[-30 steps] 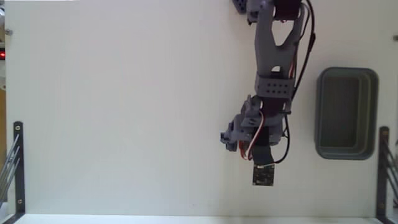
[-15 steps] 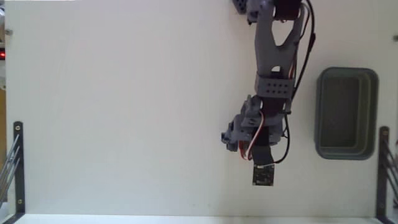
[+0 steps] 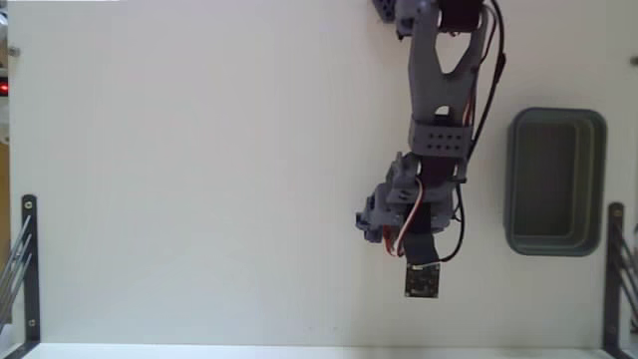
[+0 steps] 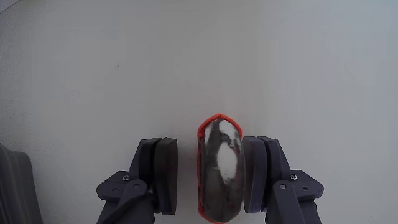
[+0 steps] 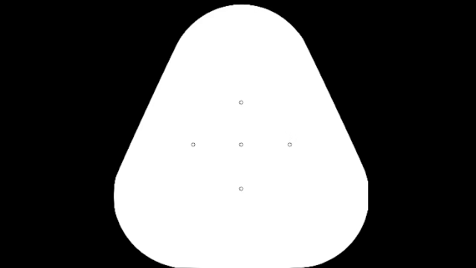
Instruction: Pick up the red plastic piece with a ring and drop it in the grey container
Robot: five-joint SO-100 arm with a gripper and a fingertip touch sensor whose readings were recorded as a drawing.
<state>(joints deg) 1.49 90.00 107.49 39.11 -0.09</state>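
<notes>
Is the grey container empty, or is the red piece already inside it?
Empty. In the fixed view the grey container shows only bare floor. The wrist view shows the red piece between the open jaws, touching the right one, with a gap on the left.

White table [image 3: 199,179], matte, bare over most of its surface. Black metal bracket [image 3: 28,264] at the left edge near the bottom corner, thin rods leaning beside it. Second black bracket [image 3: 615,269] at the right edge, bottom corner. Small red light [image 3: 4,89] off the left edge, upper part.
</notes>
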